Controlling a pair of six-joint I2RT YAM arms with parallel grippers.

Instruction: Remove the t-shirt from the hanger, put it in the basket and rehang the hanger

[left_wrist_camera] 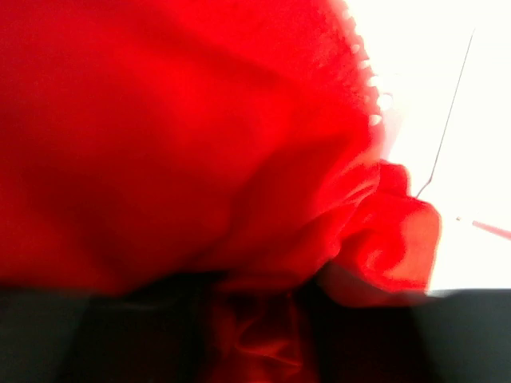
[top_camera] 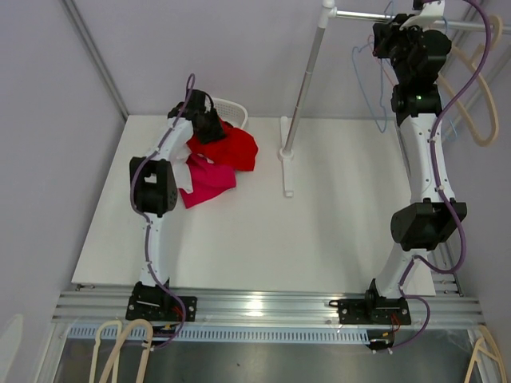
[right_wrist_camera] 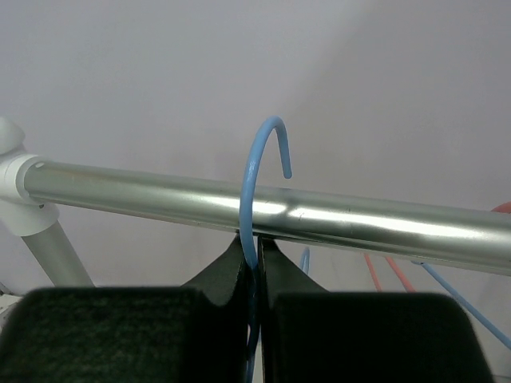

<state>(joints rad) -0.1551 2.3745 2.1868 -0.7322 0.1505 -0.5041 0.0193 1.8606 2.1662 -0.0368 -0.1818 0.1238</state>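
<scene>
A red t-shirt [top_camera: 237, 148] lies bunched on the white table at the back left, off any hanger. My left gripper [top_camera: 209, 125] is down on its back left part. In the left wrist view the red cloth [left_wrist_camera: 184, 136] fills the frame and a fold sits between the dark fingers [left_wrist_camera: 96, 335], and the gripper [left_wrist_camera: 257, 335] is opening. My right gripper [top_camera: 383, 37] is raised at the rail. It is shut [right_wrist_camera: 257, 249] on the neck of a bare blue wire hanger [right_wrist_camera: 252, 167], whose hook is over the metal rail [right_wrist_camera: 359, 223]. The hanger's body [top_camera: 375, 88] hangs below.
A pink garment [top_camera: 207, 182] lies just in front of the red shirt. A white basket [top_camera: 233, 107] stands behind it. The rail's pole [top_camera: 307, 72] and foot [top_camera: 287, 159] stand mid-table. Beige hangers [top_camera: 481, 120] hang at the right. More hangers [top_camera: 120, 347] lie below the front edge.
</scene>
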